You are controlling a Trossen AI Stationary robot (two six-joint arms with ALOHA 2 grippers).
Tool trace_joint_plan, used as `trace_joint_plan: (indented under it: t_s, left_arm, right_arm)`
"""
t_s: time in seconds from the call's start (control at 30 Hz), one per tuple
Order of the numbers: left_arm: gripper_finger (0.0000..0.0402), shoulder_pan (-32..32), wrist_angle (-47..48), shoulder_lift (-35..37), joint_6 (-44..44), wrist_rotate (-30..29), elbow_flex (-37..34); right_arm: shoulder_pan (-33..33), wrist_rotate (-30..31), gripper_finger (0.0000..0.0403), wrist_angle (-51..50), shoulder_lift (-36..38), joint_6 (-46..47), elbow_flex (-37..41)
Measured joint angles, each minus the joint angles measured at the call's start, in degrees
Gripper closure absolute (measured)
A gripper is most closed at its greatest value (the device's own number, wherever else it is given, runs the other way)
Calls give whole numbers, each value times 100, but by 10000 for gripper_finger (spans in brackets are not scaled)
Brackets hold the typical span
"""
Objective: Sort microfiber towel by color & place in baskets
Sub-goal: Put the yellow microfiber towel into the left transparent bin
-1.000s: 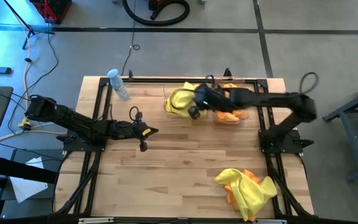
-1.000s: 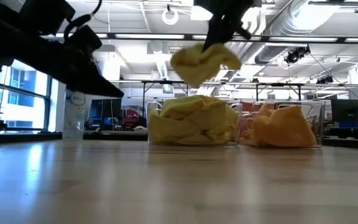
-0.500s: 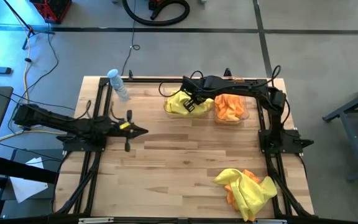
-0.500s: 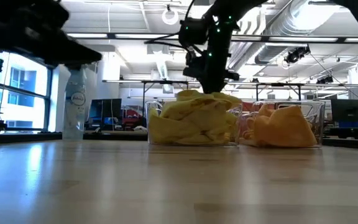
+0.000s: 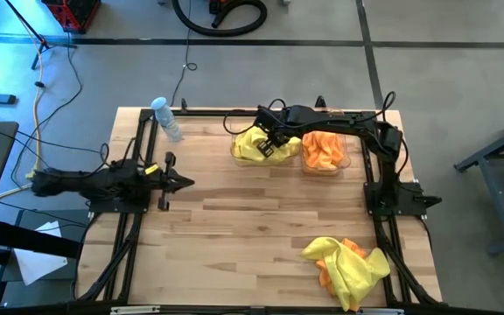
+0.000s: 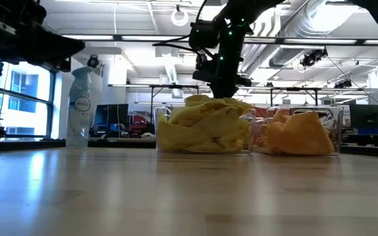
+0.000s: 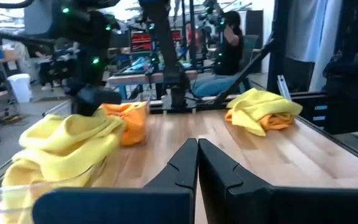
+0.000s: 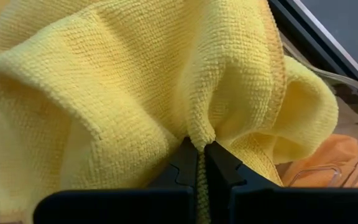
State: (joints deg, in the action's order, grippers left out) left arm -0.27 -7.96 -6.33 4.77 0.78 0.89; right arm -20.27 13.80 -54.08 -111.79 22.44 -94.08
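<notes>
Right pincer (image 5: 274, 140) is clenched on a yellow towel (image 8: 135, 81), lowered into the left basket (image 6: 166, 124) among other yellow cloths; the orange basket (image 5: 344, 162) sits just beside it. Release likely comes next, then a reach to the mixed pile (image 5: 346, 262) near the table's (image 5: 234, 236) front edge. Left pincer (image 5: 178, 182), closed and empty, waits well apart.

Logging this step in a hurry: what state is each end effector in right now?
Left end effector: shut, holding nothing, at the table's left edge.
Right end effector: shut on a yellow towel over the left basket.
</notes>
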Motion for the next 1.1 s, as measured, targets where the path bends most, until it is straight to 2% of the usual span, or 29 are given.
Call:
trace_joint_plan:
  t_s: [0.1,0.4,0.87,1.1]
  left_arm:
    - [401,43,438,606,3,65,0]
    - [402,80,715,602,43,12,-24]
    - [402,78,709,570,-6,-18,-22]
    - [402,78,712,558,-6,-18,-22]
  right_arm:
    - [-5,-53,402,0,0,-47,0]
    - [-11,-83,402,91,0,-153,0]
    - [4,-600,402,2373,-73,-341,-4]
    - [3,-1097,403,2450,-702,-326,-4]
